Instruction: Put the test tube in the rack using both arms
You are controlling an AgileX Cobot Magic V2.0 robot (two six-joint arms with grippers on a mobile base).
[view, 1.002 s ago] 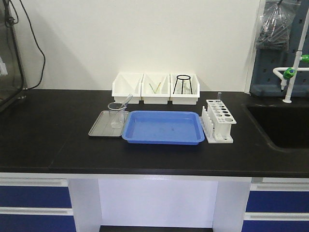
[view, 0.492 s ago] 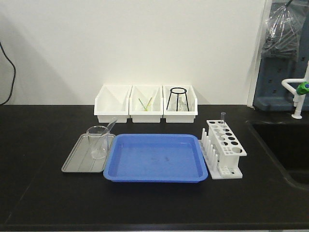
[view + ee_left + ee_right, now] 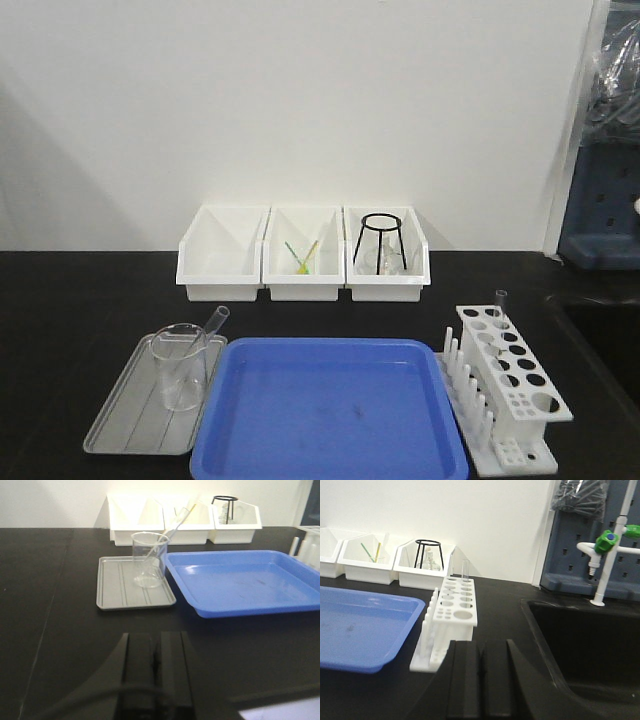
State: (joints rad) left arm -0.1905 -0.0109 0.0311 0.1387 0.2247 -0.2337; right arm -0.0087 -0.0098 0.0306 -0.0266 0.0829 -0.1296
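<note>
The test tube (image 3: 214, 324) leans slanted inside a clear beaker (image 3: 182, 366) on a grey metal tray (image 3: 120, 425); the left wrist view shows the tube (image 3: 170, 530) too. The white rack (image 3: 512, 386) stands right of the blue tray, with one clear tube (image 3: 498, 302) upright in a far corner hole. My left gripper (image 3: 156, 637) is shut and empty, low over the black counter, well short of the grey tray. My right gripper (image 3: 481, 647) is shut and empty, just short of the near end of the rack (image 3: 456, 611). Neither arm shows in the front view.
A large blue tray (image 3: 330, 412) lies between the grey tray and the rack. Three white bins (image 3: 303, 268) line the back wall; the right one holds a black tripod (image 3: 381, 240). A deep sink (image 3: 585, 645) and a green-knobbed tap (image 3: 606, 541) lie right of the rack.
The front view has closed in on the counter, so everything looks larger and lower in frame. The beaker, tube, trays and rack keep their places relative to each other.
</note>
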